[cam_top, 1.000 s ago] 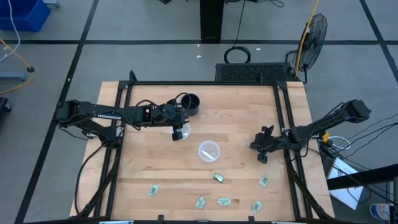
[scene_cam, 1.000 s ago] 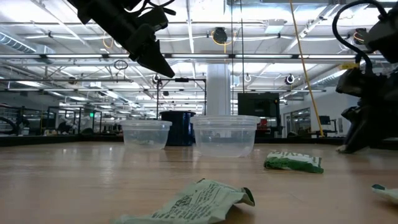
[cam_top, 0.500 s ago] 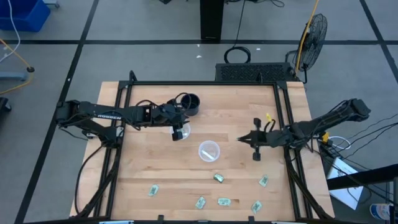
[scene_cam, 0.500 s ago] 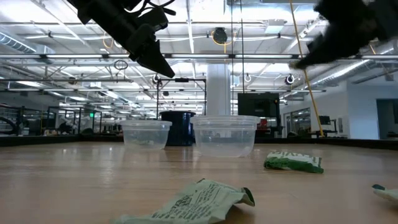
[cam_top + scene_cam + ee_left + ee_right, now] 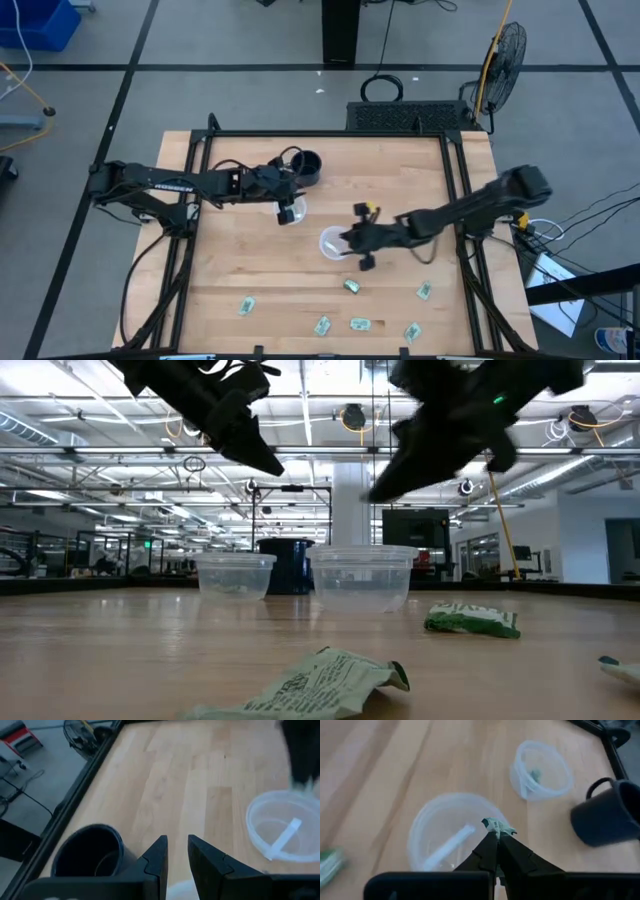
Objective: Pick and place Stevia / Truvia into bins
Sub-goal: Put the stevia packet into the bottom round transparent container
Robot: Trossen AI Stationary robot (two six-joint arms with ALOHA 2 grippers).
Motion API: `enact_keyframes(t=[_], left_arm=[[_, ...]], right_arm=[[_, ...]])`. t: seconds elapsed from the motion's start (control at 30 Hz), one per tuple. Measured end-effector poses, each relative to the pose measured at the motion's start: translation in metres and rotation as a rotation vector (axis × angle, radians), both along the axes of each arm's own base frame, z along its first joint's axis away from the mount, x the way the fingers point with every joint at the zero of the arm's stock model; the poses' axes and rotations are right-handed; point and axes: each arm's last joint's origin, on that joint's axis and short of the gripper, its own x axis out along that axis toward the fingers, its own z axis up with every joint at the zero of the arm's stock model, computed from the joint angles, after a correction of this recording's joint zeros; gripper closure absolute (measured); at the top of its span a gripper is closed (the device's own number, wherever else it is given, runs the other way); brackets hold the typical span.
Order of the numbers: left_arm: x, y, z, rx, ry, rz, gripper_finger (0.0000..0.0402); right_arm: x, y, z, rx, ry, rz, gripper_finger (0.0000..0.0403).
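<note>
One packet lies in the far cup (image 5: pixel 541 770); right gripper (image 5: pixel 496 834) clamps another packet (image 5: pixel 497 826) over the near cup (image 5: pixel 451 832); left gripper (image 5: pixel 176 851) hovers slightly parted; six packets (image 5: pixel 359 323) remain on the table (image 5: pixel 240 270).

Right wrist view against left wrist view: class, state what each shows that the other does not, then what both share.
Only the right wrist view shows the far cup with something green inside. Only the left wrist view shows the left gripper, slightly open and empty, and the table's dark edge rail. Both show the black mug and the right gripper with a green packet over the near cup.
</note>
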Motion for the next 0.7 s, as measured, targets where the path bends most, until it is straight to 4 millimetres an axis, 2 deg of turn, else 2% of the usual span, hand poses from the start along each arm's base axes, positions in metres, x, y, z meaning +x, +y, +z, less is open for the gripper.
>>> enact_keyframes(t=[0.1, 0.27, 0.47, 0.7], left_arm=[[-0.006, -0.001, 0.009, -0.003, -0.037, 0.004, 0.0321], [-0.024, -0.003, 0.029, -0.053, -0.096, 0.031, 0.0321], [-0.047, -0.017, 0.039, -0.179, -0.069, -0.044, 0.0321], [-0.054, -0.054, 0.033, -0.314, 0.039, -0.212, 0.0321]], right_arm=[[0.020, -0.003, -0.018, -0.001, 0.046, -0.019, 0.0397], [0.040, -0.004, -0.035, 0.123, 0.109, 0.010, 0.0397], [0.045, -0.006, -0.047, 0.113, 0.151, 0.012, 0.0380], [0.044, -0.007, -0.049, 0.114, 0.164, 0.003, 0.0322]])
